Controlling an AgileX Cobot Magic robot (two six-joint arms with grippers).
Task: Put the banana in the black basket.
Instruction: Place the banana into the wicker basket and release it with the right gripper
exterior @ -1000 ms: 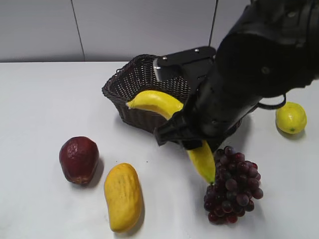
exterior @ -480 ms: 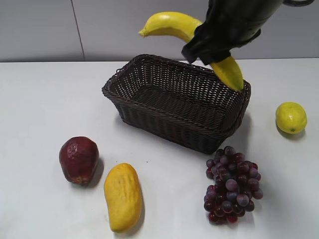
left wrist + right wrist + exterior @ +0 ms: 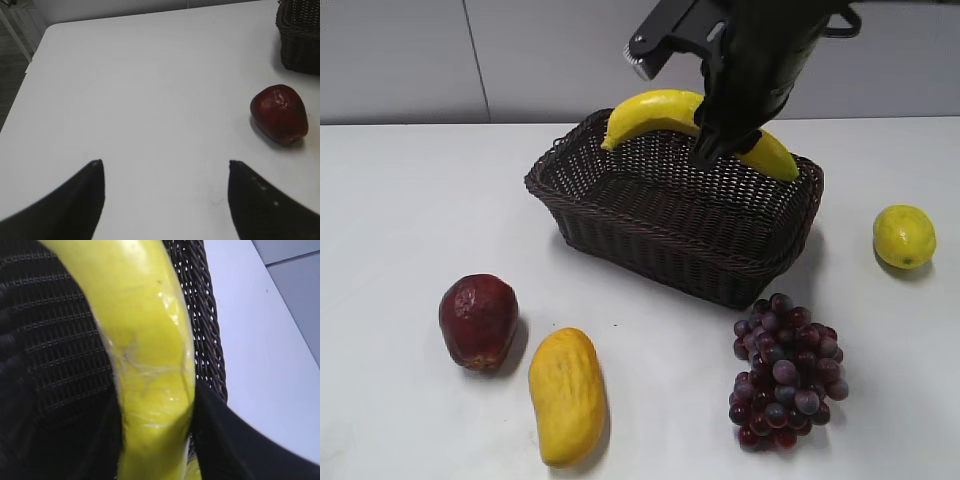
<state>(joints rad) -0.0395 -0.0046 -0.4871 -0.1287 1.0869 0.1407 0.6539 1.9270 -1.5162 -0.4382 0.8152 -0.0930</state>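
Note:
The banana [image 3: 655, 110] is long, curved and bright yellow. My right gripper [image 3: 712, 150] is shut on its middle and holds it over the far part of the black basket [image 3: 660, 235], just above the rim. In the right wrist view the banana [image 3: 147, 355] fills the middle between the two black fingers, with the woven basket [image 3: 55, 340] right under it. My left gripper [image 3: 165, 170] is open and empty over bare table; it does not show in the exterior view.
A dark red apple [image 3: 477, 320] and a yellow-orange mango [image 3: 567, 395] lie at the front left. Purple grapes [image 3: 785, 370] lie in front of the basket's right end. A lemon [image 3: 903, 236] sits at the right. The apple [image 3: 279, 114] shows in the left wrist view.
My right gripper lifted the banana from in front of the basket, carried it up and over the basket, and has now lowered it to just above the rim.

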